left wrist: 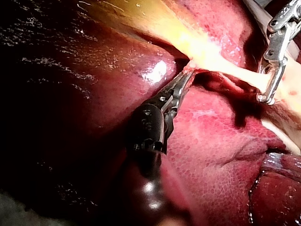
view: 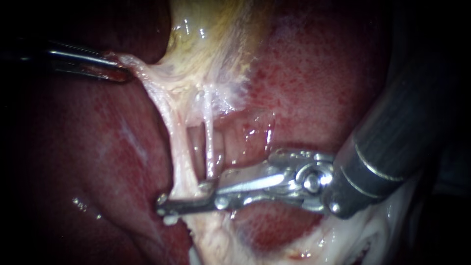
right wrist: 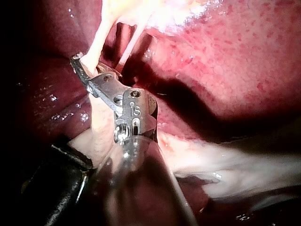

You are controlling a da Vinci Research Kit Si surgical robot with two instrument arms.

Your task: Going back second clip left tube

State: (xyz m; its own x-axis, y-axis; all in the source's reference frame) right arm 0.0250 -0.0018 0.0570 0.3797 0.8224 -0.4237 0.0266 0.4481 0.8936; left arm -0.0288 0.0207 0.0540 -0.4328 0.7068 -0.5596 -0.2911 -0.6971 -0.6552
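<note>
Two pale tubes run down from the yellowish gallbladder (view: 211,39): the thicker left tube (view: 179,152) and a thin right tube (view: 210,142). My left instrument (view: 115,68) comes in at the upper left, its jaws shut on the pale tissue below the gallbladder (left wrist: 207,49) and holding it taut. My right instrument (view: 184,198) reaches across from the lower right. Its long metal jaws lie at the left tube's lower end with a narrow gap between them, and the tube (right wrist: 96,47) passes between them. I see no clip on either tube.
Dark red liver (view: 319,73) surrounds the tubes on both sides. White fatty tissue (view: 343,240) lies under the right instrument's thick shaft (view: 392,142), which fills the right side. A wet pocket (view: 245,132) opens just right of the thin tube.
</note>
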